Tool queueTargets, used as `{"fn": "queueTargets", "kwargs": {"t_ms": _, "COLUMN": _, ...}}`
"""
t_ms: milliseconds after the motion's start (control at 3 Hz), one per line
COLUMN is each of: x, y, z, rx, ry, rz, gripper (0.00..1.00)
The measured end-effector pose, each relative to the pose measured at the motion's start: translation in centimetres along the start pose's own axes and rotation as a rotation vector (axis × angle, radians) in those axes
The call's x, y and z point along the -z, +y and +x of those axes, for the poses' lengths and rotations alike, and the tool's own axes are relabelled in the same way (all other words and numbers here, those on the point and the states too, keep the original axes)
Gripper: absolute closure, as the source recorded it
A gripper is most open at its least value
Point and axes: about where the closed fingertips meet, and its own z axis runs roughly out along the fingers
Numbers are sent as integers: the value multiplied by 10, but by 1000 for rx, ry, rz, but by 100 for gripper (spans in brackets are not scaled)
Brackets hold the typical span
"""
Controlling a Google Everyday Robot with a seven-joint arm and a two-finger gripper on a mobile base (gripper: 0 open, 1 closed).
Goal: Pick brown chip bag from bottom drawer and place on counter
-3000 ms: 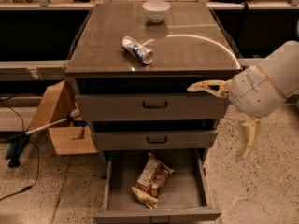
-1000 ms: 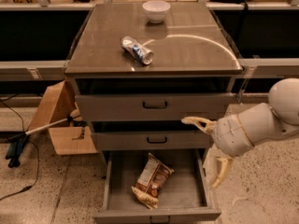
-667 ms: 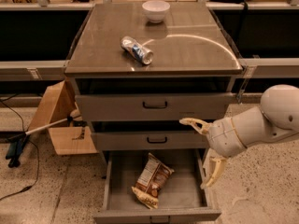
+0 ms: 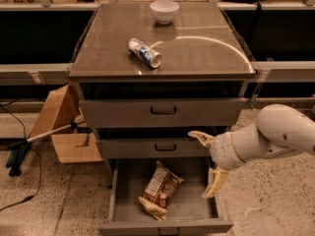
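Note:
The brown chip bag point(image 4: 159, 190) lies flat in the open bottom drawer point(image 4: 165, 225), near its middle, white label up. My gripper point(image 4: 205, 165) hangs at the right of the drawer, above its right wall, fingers spread wide and empty; one tan finger point(image 4: 199, 136) points left in front of the middle drawer, the other point(image 4: 215, 182) points down. It is to the right of the bag and apart from it. The counter point(image 4: 206, 53) is the glossy grey-brown top of the cabinet.
A crushed silver-blue can point(image 4: 144, 52) and a white bowl point(image 4: 164, 11) sit on the counter. The two upper drawers point(image 4: 162, 112) are pulled out a little. A cardboard box point(image 4: 61, 127) and a long-handled tool point(image 4: 39, 140) lie on the floor at left.
My gripper and arm have come down from beside the top drawer to the right side of the open bottom drawer and shifted left. The bag has not moved.

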Motion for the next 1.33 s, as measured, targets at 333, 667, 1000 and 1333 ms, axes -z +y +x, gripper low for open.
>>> {"fn": "queueTargets", "kwargs": {"t_ms": 333, "x": 0, "y": 0, "z": 0, "rx": 0, "ry": 0, "rz": 0, "gripper": 0}}
{"fn": "queueTargets", "kwargs": {"t_ms": 667, "x": -14, "y": 1, "z": 17, "rx": -33, "ry": -9, "rz": 10, "gripper": 0}}
{"fn": "queueTargets", "kwargs": {"t_ms": 1000, "x": -28, "y": -1, "z": 33, "rx": -59, "ry": -5, "rz": 30, "gripper": 0}}
{"fn": "queueTargets", "kwargs": {"t_ms": 1333, "x": -57, "y": -3, "z": 61, "rx": -89, "ry": 8, "rz": 30, "gripper": 0}}
